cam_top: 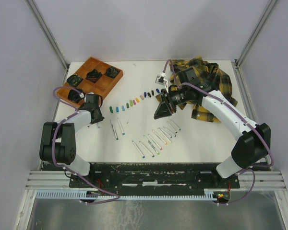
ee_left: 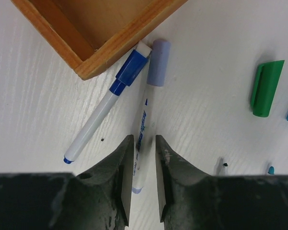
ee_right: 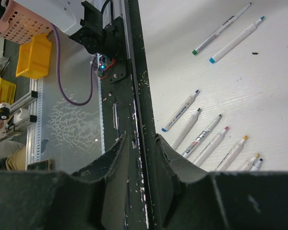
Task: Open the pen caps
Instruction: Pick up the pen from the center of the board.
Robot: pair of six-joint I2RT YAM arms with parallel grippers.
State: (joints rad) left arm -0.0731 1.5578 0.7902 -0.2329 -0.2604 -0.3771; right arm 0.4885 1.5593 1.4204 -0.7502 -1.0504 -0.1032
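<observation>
Closest to the left wrist lens, the left end effector [ee_left: 144, 140] has its two dark fingers [ee_left: 122, 172] on either side of the white barrel of a marker [ee_left: 143, 125]. They sit low on the barrel, well back from its lavender cap [ee_left: 158, 62], which lies straight ahead of the fingertips. That placement looks deliberate: holding the body leaves the cap end free for the other arm to pull. The jaws stand narrowly around the barrel, but I cannot tell whether they already pinch it or merely flank it.

Just left of it a second marker [ee_left: 93, 127] lies slanted, its blue cap [ee_left: 129, 71] just beside the corner of the wooden tray [ee_left: 98, 57] ahead. These two are the only capped markers I can make out.

Off to the right of the fingers a loose green cap [ee_left: 266, 88] lies on the table [ee_left: 206, 43]. It belongs to the row of removed pen caps [cam_top: 131, 102] laid out between the two arms, probably lined up to keep finished work apart from the rest.

The right end effector [ee_right: 141, 139] is lifted off the table and tilted toward its near edge. Its jaws are part-way apart with nothing between them, and the bare-tipped markers [ee_right: 180, 112] lie nearer that edge. I judge it is waiting to take the lavender cap.
</observation>
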